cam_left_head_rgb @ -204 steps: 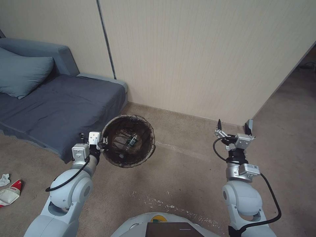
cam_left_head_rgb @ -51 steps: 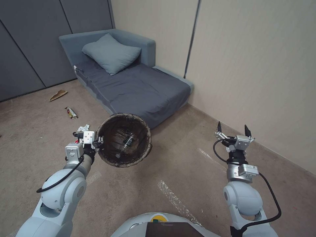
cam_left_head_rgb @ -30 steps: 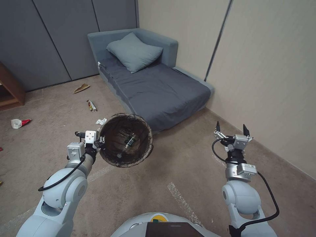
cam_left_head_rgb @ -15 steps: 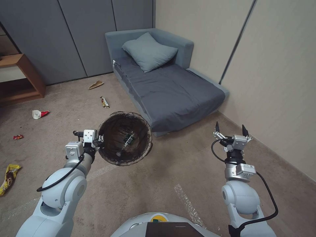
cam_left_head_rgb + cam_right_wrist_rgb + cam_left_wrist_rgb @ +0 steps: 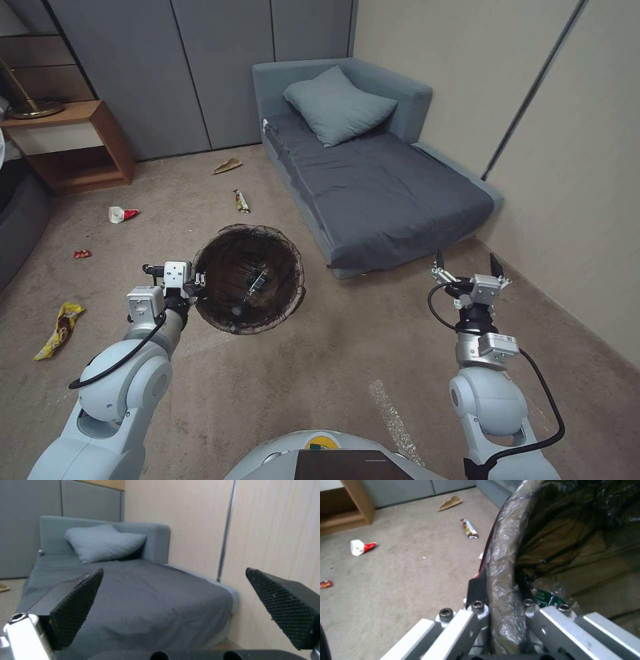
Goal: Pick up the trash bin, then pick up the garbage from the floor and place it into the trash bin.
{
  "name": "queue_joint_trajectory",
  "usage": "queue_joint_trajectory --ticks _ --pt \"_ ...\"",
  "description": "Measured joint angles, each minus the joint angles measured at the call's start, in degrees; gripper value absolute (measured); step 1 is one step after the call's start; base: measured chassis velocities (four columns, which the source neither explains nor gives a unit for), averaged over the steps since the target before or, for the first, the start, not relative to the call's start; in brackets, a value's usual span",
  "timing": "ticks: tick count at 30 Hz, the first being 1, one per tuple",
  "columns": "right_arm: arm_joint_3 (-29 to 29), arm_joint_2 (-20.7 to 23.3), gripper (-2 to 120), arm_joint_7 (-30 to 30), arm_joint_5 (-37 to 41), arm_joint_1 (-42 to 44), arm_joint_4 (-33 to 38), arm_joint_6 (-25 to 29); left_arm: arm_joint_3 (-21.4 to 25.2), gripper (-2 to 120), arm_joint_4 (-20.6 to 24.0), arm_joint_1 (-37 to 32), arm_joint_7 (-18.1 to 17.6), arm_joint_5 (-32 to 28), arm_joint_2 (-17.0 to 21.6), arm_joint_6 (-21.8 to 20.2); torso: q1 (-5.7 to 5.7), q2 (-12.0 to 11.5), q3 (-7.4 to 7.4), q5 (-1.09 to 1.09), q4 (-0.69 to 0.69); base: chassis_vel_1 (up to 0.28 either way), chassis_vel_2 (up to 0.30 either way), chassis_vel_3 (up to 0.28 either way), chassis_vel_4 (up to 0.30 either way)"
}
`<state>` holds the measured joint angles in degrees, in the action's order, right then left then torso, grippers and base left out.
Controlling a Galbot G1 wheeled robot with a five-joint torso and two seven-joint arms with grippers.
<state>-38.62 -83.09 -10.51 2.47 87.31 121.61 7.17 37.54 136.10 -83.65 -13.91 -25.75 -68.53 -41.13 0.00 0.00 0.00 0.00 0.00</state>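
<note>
The trash bin [image 5: 223, 263], lined with a dark bag, hangs above the carpet with its mouth tipped toward me. My left gripper [image 5: 194, 283] is shut on its rim [image 5: 502, 562]. A clear plastic bottle [image 5: 254, 283] lies inside. Garbage is scattered on the floor beyond: a tan paper scrap [image 5: 227, 165], a snack wrapper [image 5: 241, 201], a red-and-white cup [image 5: 121, 214], a small red wrapper [image 5: 83, 254] and a yellow wrapper [image 5: 59, 327]. My right gripper [image 5: 467, 261] is open and empty, raised at the right near the sofa's foot.
A grey sofa [image 5: 387, 187] with a pillow [image 5: 339, 107] stands against the beige wall at the right. A wooden shelf [image 5: 73, 143] sits at the back left before grey panels. A dark furniture edge [image 5: 17, 213] borders the left.
The camera has swung left: the sofa slid rightward in the picture, and the shelf and more litter came into view. Both arms keep their pose, with the bin still held.
</note>
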Motion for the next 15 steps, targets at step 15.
queue_joint_trajectory --ticks 15 --pt "-0.1 0.1 100 0.0 0.0 0.1 0.0 0.0 -0.2 3 -0.2 -0.2 -0.1 -0.3 0.3 0.0 0.0 0.0 0.0 0.0 0.0 0.066 0.055 0.059 0.052"
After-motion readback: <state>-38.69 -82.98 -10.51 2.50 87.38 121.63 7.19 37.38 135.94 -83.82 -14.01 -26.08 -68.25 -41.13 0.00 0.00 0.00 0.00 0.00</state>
